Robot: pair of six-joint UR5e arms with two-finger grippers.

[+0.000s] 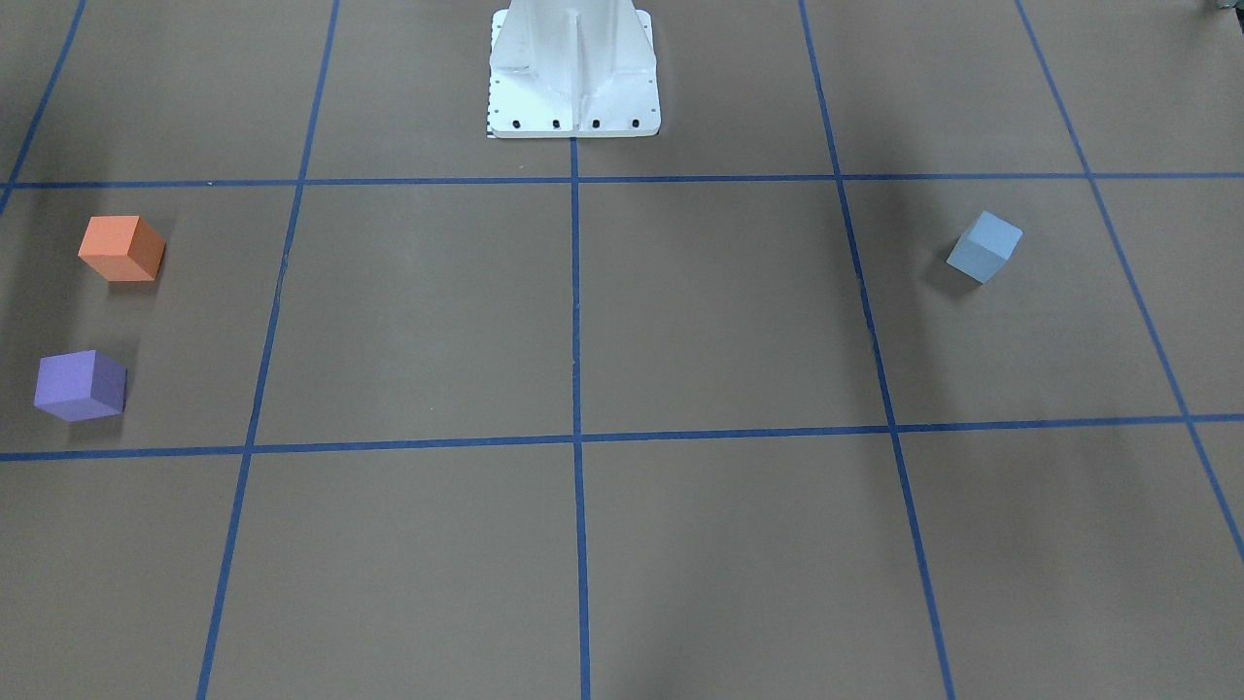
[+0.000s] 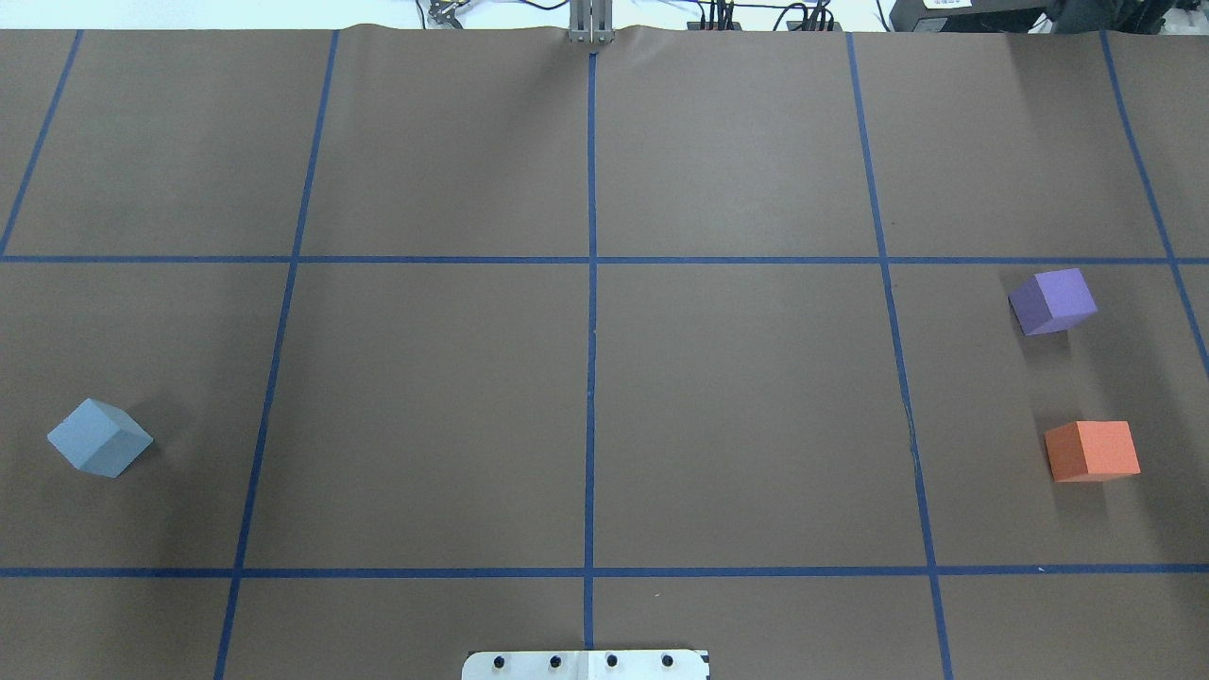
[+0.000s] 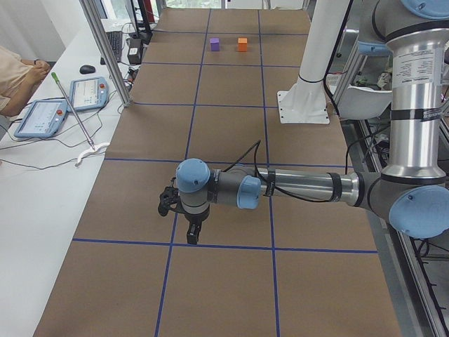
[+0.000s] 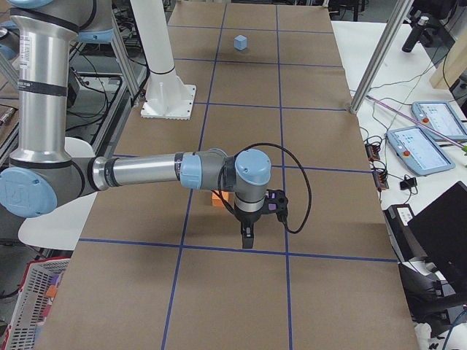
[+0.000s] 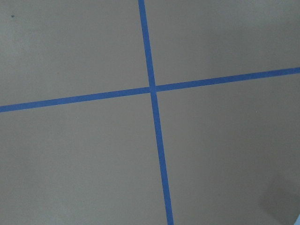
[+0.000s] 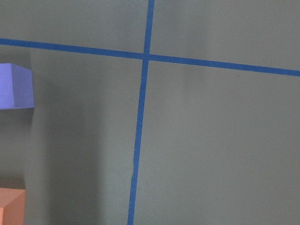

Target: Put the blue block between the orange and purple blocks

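Note:
The blue block (image 1: 984,246) lies alone on my left side of the table, also seen in the overhead view (image 2: 99,437). The orange block (image 2: 1091,450) and the purple block (image 2: 1052,300) lie on my right side with a gap between them, the purple one farther from my base. My left gripper (image 3: 193,235) hangs over the table and shows only in the exterior left view. My right gripper (image 4: 248,239) hangs near the orange block (image 4: 217,198) and shows only in the exterior right view. I cannot tell whether either is open or shut.
The brown table (image 2: 737,406) is marked with a blue tape grid. My white base (image 1: 573,73) stands at the middle of the near edge. Tablets and cables (image 3: 63,105) lie on the side bench beyond the table's far edge.

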